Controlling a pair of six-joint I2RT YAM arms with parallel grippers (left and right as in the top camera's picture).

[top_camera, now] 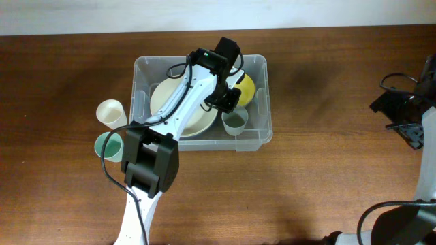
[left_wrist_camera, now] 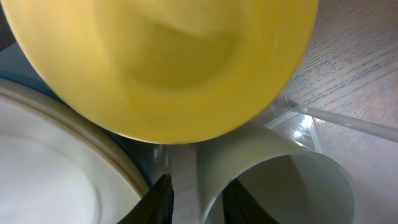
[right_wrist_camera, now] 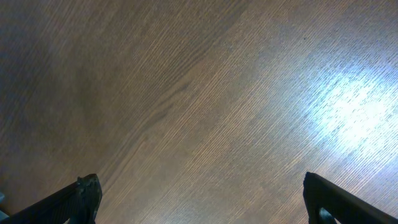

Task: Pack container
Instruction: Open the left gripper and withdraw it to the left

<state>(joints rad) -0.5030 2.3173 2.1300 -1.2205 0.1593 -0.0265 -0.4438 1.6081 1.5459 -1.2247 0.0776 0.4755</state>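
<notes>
Container (top_camera: 157,60): a large rectangular clear plastic storage bin with rounded corners. It sits mouth up in the middle of the brown wooden tabletop (top_camera: 327,170), so we can lower things in from above.
Inside the bin: a wide cream round dish (top_camera: 163,102) fills the left part. A yellow round bowl (top_camera: 245,88) sits at the far right. A pale round plastic cup (top_camera: 235,121) stands in the near right corner, just beside the bowl. We judge the small pieces are tucked into the room the dish leaves.
Left pincer (left_wrist_camera: 198,199): down inside the bin at the pale cup, with the cup's wall between its jaws. The jaws are parted a little and a gap shows beside one finger, so we read it as released, not clenched.
Right pincer (right_wrist_camera: 202,196): jaws wide apart and grasping nothing, over bare tabletop well to the right. We judge it is parked clear of the work.
Waiting outside: a cream round cup (top_camera: 111,112) and a green round cup (top_camera: 107,144) stand close together just left of the bin, on the left arm's side.
Progress: partly packed, we judge, with those two cups not yet in.
Risk: on lifting out, a finger could catch the pale cup's rim or nudge the yellow bowl.
</notes>
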